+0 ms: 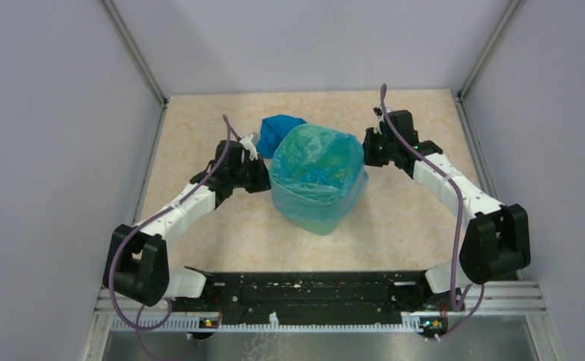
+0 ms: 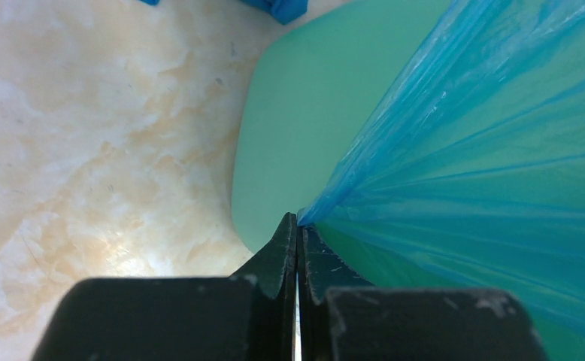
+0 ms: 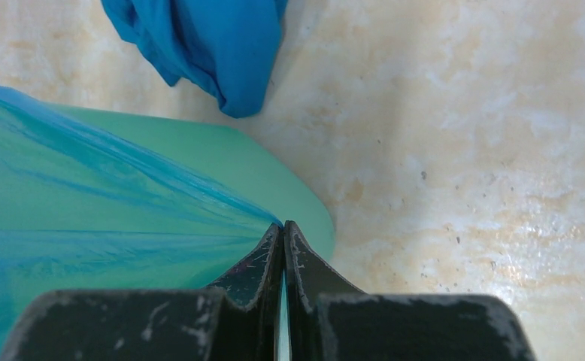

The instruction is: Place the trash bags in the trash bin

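The mint-green trash bin [image 1: 321, 216] stands at the table's middle. A translucent light-blue trash bag [image 1: 318, 159] is stretched over its mouth and hangs down its walls. My left gripper [image 1: 263, 174] is at the bin's left side, shut on the bag's edge [image 2: 395, 143], with the bin wall [image 2: 297, 120] behind. My right gripper [image 1: 370, 148] is at the bin's right side, shut on the bag's other edge [image 3: 86, 203], above the bin wall [image 3: 222, 158]. The film is pulled taut between both grippers.
A crumpled darker blue cloth [image 1: 276, 129] lies on the table just behind the bin, also in the right wrist view [image 3: 207, 45]. Grey walls enclose the marbled tabletop [image 1: 199, 226] on three sides.
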Robot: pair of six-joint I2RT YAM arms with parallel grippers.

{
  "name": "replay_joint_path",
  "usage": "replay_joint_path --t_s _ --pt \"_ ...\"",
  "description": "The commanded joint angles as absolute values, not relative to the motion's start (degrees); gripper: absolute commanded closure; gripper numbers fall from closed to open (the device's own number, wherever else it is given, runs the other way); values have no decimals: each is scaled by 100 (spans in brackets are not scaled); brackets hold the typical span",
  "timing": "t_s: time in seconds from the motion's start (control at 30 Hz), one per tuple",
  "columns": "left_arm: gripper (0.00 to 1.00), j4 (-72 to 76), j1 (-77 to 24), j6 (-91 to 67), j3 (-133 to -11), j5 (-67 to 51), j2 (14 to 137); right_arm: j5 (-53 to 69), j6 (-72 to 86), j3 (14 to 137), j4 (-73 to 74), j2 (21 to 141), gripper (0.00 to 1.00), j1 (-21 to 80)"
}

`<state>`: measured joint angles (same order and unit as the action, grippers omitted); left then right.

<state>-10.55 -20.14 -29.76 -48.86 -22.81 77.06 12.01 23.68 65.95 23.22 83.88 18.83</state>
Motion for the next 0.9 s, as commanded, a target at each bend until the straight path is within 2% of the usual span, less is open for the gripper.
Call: replay_joint_path --t_s 0.0,0.13,0.3,0.37,0.53,0.8,0.87 --pt "100 -788 -2316 -3155 -4634 -2190 7425 936 2258 6316 2177 8084 97 1852" --pt "100 -674 -2589 -3273 -4397 -1933 7370 852 2276 6006 1802 8050 97 1855" --pt "100 -659 -2657 -3316 -4236 -1690 7326 263 2291 5992 1930 8089 90 1817" --pt "100 -710 -2659 -3290 -4235 -1630 7316 169 2347 5991 2025 7903 82 1780" --pt "100 -733 -2656 -3249 -4307 -1626 7304 57 2538 5926 2490 7284 54 1594" --pt "100 -743 -2661 -3234 -4370 -1641 7338 1152 3171 5035 2512 5851 31 819" --pt "100 -747 -2661 -3232 -4384 -1658 7354 1432 3408 4773 2371 5471 28 768"
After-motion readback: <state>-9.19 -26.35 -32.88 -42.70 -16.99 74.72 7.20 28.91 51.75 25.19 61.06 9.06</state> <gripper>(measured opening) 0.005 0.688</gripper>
